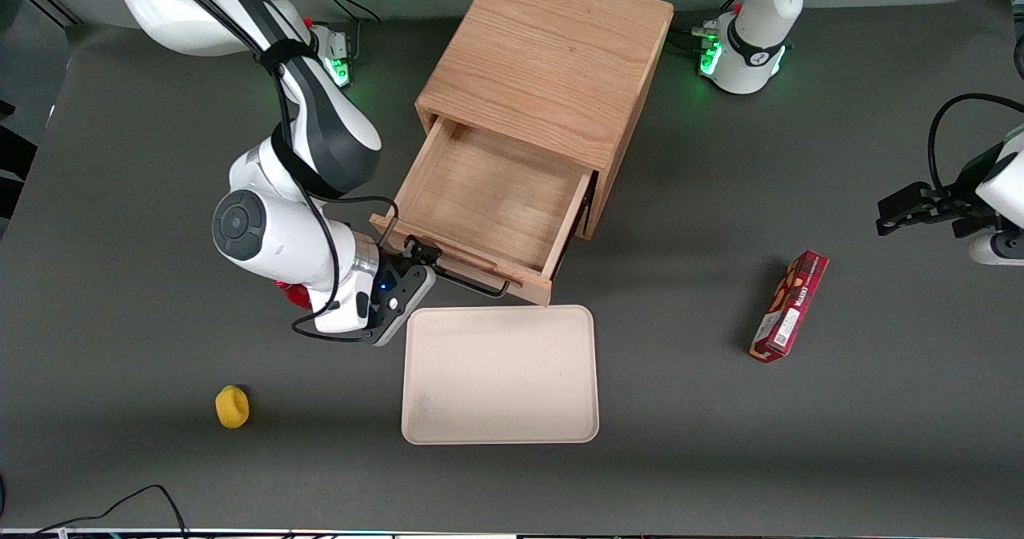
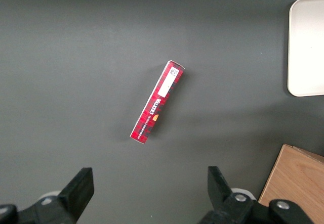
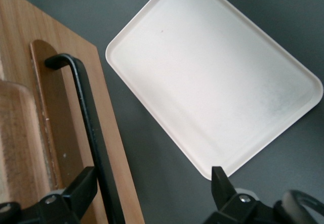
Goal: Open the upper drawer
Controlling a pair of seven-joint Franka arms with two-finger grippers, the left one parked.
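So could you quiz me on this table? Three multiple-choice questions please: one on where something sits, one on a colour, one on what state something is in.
1. Where is the cream tray?
A. On the table, just in front of the pulled-out drawer
B. Inside the drawer
C. On top of the cabinet

2. What colour is the small round object toward the working arm's end of the table?
A. Blue
B. Yellow
C. Black

3. What state is the upper drawer in?
A. Fully shut
B. Pulled out, nothing visible inside
C. Pulled out and full of boxes

Answers: 1 A, the tray lies flat on the table nearer the camera than the drawer front. 2 B, it is plainly yellow. 3 B, its wooden floor shows bare, with the gripper open at the black handle.
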